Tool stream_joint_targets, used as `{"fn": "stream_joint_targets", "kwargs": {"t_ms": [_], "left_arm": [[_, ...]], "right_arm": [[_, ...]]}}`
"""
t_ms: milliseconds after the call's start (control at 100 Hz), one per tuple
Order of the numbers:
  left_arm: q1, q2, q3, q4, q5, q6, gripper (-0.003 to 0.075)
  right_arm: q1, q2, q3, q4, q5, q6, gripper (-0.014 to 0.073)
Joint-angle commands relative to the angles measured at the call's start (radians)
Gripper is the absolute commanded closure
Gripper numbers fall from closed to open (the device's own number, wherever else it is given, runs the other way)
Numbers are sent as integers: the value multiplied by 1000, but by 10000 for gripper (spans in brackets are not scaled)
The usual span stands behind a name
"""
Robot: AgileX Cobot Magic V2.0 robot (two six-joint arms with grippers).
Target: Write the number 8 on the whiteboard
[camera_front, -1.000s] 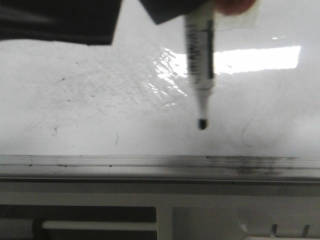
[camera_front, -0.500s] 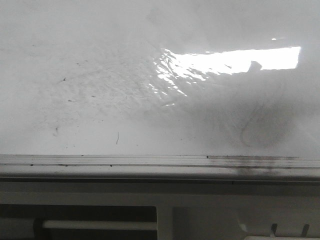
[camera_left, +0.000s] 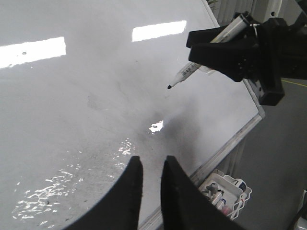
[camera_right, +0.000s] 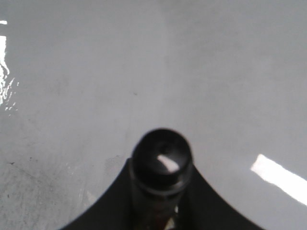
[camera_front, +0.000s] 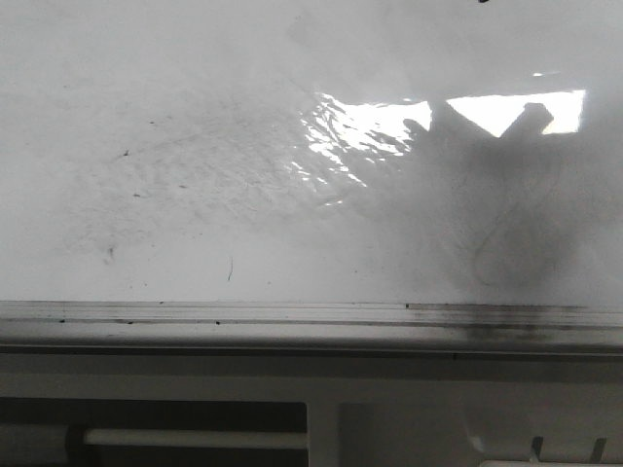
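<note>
Our right fingers (camera_left: 218, 50) grip a marker (camera_left: 201, 60), its tip held well above the whiteboard (camera_front: 195, 146). Our left fingers (camera_left: 151, 165) sit nearly closed, holding nothing. We see no black figure, only a faint loop (camera_front: 511, 238) at right.

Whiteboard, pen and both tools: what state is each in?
whiteboard, smudged, no black figure on it; only a faint grey loop.
marker, uncapped, tip well off the board.
right tool, shut on the marker.
left tool, fingers close together, empty.
</note>
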Motion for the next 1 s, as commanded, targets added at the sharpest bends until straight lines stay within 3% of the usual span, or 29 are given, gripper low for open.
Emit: {"fn": "stream_joint_targets", "kwargs": {"t_ms": [0,440,690,810,990], "left_arm": [[1,2,-27,-29,-6,-8,741],[1,2,-27,-29,74,-8,741],[1,2,-27,-29,74,-8,741],[1,2,-27,-29,74,-8,741],[1,2,-27,-29,74,-8,741]], "right_arm": [[0,41,-36,33,-149,1,629],[-4,214,-36,117,-183,3,649],[1,229,-67,111,24,26,664],[-1,209,-73,106,28,18,664],[-68,130,-71,106,141,-49,664]]}}
